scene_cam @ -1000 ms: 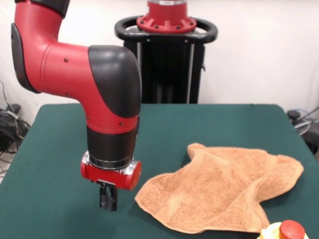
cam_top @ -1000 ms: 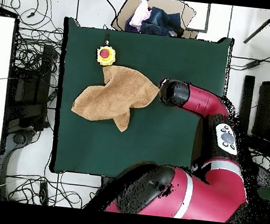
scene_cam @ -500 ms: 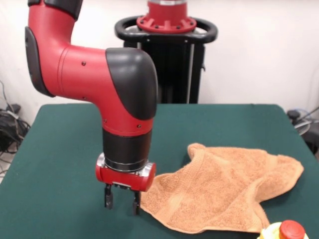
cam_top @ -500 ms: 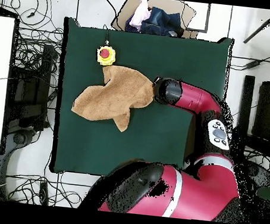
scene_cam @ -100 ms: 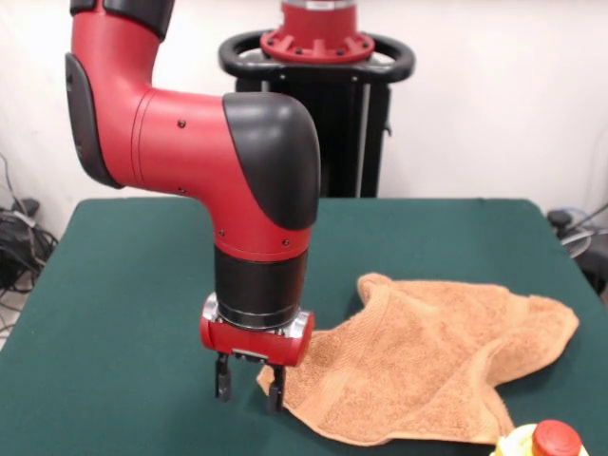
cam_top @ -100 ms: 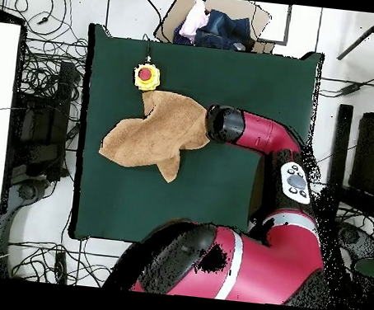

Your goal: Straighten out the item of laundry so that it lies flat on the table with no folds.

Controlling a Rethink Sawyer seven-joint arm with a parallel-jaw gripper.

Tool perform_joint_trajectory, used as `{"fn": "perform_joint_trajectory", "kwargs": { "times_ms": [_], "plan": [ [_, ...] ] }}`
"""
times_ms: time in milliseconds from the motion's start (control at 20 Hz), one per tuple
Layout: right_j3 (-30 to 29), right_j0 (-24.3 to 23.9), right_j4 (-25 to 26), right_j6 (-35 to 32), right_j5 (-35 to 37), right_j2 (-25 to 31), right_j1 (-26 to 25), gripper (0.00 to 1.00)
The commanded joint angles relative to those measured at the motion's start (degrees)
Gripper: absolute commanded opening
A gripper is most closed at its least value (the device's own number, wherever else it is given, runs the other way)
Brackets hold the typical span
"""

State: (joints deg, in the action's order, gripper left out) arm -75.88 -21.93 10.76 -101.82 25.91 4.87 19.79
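Observation:
The item of laundry point(scene_cam @ -100 ms: 432, 356) point(cam_top @ -100 ms: 161, 130) is an orange-tan terry towel lying rumpled and folded on the dark green table point(scene_cam @ -100 ms: 114, 313) point(cam_top @ -100 ms: 219, 198). In the front view it sits right of centre, near the front edge. My gripper point(scene_cam @ -100 ms: 250, 387) stands open, its two black fingers pointing down at the towel's left corner, one fingertip point(scene_cam @ -100 ms: 276, 396) right at the cloth's edge. From above, the arm's black wrist point(cam_top @ -100 ms: 220, 124) covers the gripper and the towel's corner there.
A yellow box with a red button point(scene_cam @ -100 ms: 543, 443) point(cam_top @ -100 ms: 146, 75) sits by the towel near the table edge. A box of clothes point(cam_top @ -100 ms: 212, 25) lies beyond the table. Cables litter the floor around it.
The arm has moved toward the towel's corner. The gripper went from shut to open, and its fingers now straddle the cloth's edge.

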Motion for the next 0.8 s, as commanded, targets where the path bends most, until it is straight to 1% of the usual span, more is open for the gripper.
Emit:
{"fn": "perform_joint_trajectory", "kwargs": {
  "times_ms": [50,550,800],
  "plan": [
    [-0.09,0.26,2.10,-1.94,-2.06,3.13,-1.64,1.00],
    [-2.43,-0.08,1.96,-2.43,-2.90,3.46,0.00,1.00],
    [-3.16,-0.90,2.51,-2.28,-5.54,4.27,-0.47,1.00]
  ]
}}
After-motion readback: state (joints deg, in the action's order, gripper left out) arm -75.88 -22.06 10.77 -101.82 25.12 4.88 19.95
